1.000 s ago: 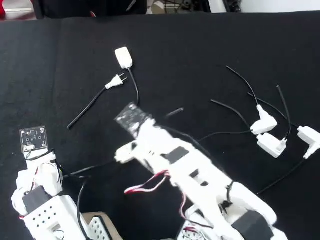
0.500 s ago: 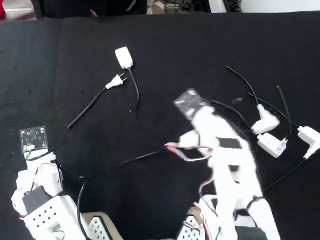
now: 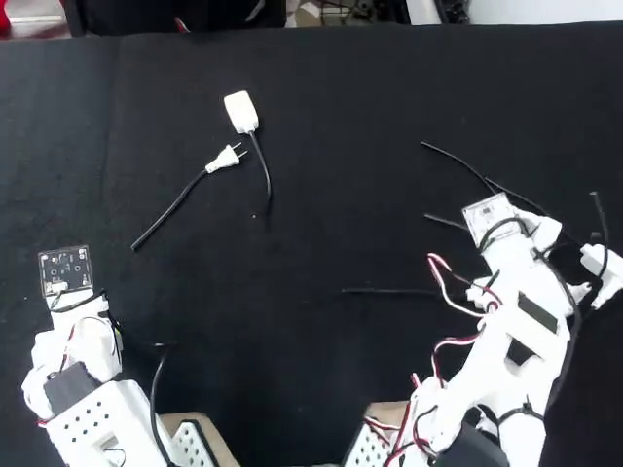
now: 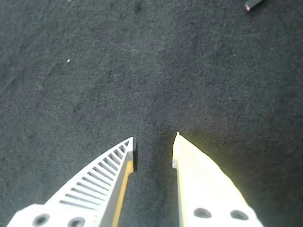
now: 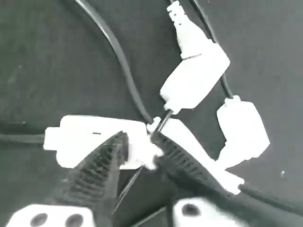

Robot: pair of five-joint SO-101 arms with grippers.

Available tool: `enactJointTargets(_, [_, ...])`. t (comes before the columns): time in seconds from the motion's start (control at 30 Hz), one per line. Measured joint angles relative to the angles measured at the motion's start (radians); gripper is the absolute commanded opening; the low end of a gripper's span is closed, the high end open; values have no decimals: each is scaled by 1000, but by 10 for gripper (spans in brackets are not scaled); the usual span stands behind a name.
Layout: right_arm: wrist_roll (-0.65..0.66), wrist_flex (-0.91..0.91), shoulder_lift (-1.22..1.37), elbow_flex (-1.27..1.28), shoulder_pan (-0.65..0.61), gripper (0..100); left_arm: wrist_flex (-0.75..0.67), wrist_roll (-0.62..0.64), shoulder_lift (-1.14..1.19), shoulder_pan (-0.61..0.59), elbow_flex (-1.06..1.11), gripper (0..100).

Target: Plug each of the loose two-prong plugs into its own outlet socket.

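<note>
Near the table's far left middle, a loose two-prong plug [image 3: 226,159] on a black cord lies close to a white outlet socket [image 3: 240,112]. At the right edge my right arm [image 3: 516,311] hangs over a cluster of white plugs and sockets [image 3: 596,263]. My right gripper [image 5: 138,137] is open, its fingertips either side of a white plug body [image 5: 90,135]. Another white piece lies close to that spot, and a third white piece [image 5: 241,130] lies beside it. My left gripper [image 4: 154,139] is open over bare black cloth.
Black cords [image 3: 458,156] trail from the right cluster toward the table's middle. My left arm [image 3: 73,370] sits at the near left corner. A cord end [image 4: 253,4] lies ahead of the left gripper. The black tabletop [image 3: 370,117] has free room in the middle.
My right arm has swung from the table's middle to the right, over the plug cluster, and the cords there have shifted. The left arm has not moved.
</note>
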Motion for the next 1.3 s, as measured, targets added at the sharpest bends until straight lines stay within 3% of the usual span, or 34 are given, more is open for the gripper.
enactJointTargets(0.1, [0, 41, -2, 3, 0, 446, 9, 0, 0, 35, -5, 145])
enactJointTargets(0.23, [0, 169, -29, -9, -58, 417, 98, 54, 0, 92, -133, 146])
enactJointTargets(0.5, [-138, 663, -236, -149, -130, 136, 175, 196, 97, 236, -479, 231])
enactJointTargets(0.7, [-103, 990, -459, -164, -130, 23, 95, 265, 477, 281, -717, 235])
enactJointTargets(0.8, [-74, 1152, -559, -164, -178, 14, 77, 307, 729, 359, -878, 236])
enactJointTargets(0.93, [-118, 1160, -640, -155, -255, 12, 72, 397, 1034, 499, -1099, 237])
enactJointTargets(1.07, [-216, 1053, -638, -97, -370, 12, 68, 480, 1323, 614, -1341, 283])
enactJointTargets(1.3, [-465, 786, -443, -63, -606, 12, 69, 614, 1817, 689, -1758, 297])
